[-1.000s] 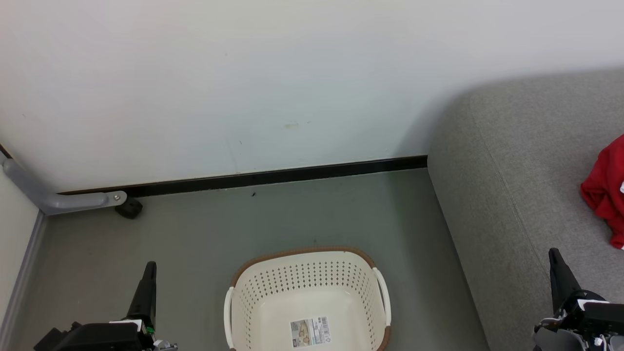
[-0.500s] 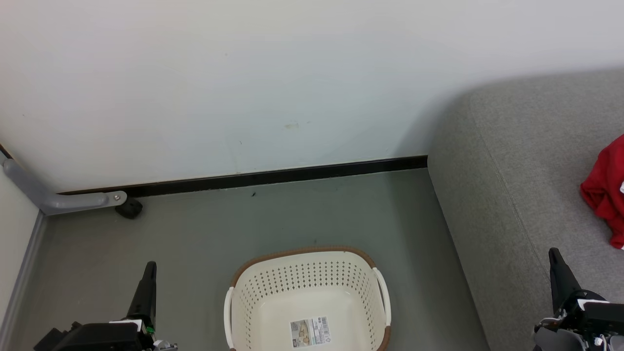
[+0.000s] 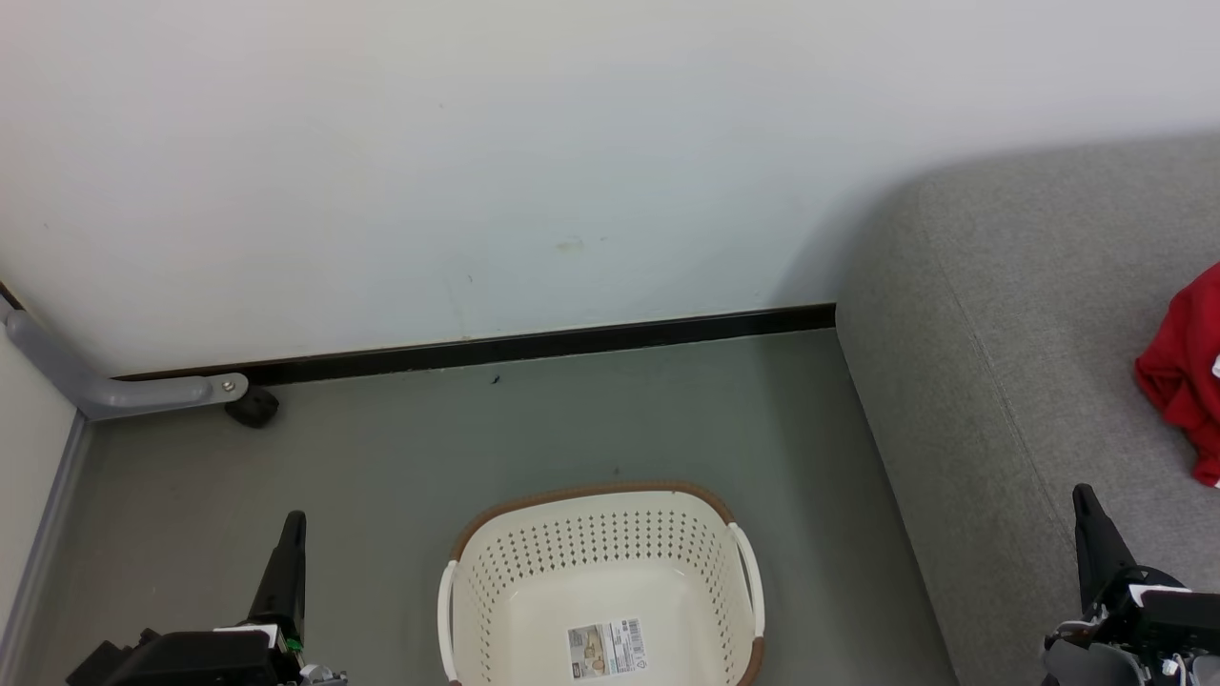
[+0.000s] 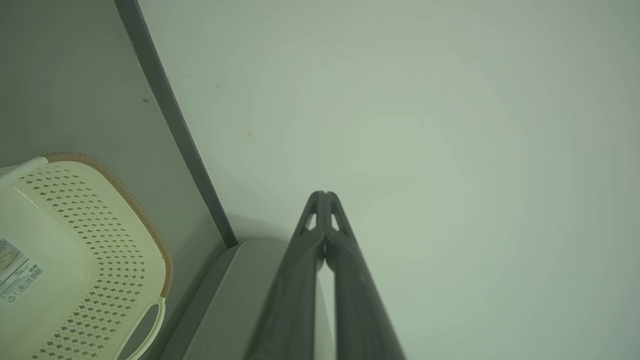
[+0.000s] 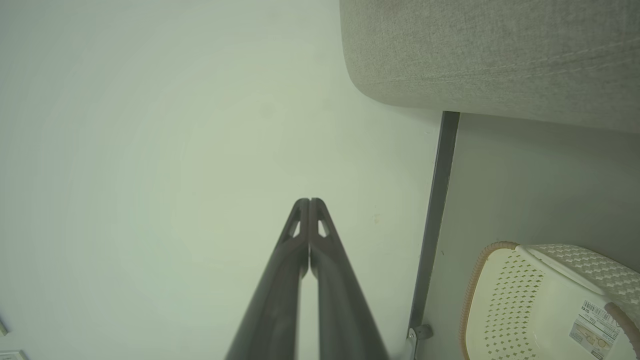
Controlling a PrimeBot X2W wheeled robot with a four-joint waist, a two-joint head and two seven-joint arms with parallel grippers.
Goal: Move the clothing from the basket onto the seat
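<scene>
A: Where is the clothing?

B: A bright red heap of clothing (image 3: 1187,376) lies on the grey seat (image 3: 1010,314), at the far right of the head view. The frame edge cuts it off, so I cannot tell whether it is one piece or several.

A: And the basket?

B: The basket (image 3: 591,543) stands on the floor (image 3: 429,448) at bottom centre, near the seat's left side but not touching it. Nothing red shows against its perforated walls or pale bottom. A paper label (image 3: 607,650) lies flat on that bottom.

A: What about the grippers?

B: The left gripper (image 3: 294,522) is at lower left, over the floor beside the basket. The right gripper (image 3: 1084,495) is at lower right, over the front of the seat. In each wrist view the two dark fingers are pressed together tip to tip with nothing between them. Both point toward the white wall (image 3: 477,171).

A: Why hold them like that?

B: It reads as a rest pose: fingers together and empty, one arm on either side, apart from both basket and clothing. With red fabric on the seat and none seen in the basket, the task does not look done yet.

A: Could anything go wrong?

B: Little, I think. The clothing lies well in from the seat's rounded edge, so a slide to the floor seems unlikely.
</scene>
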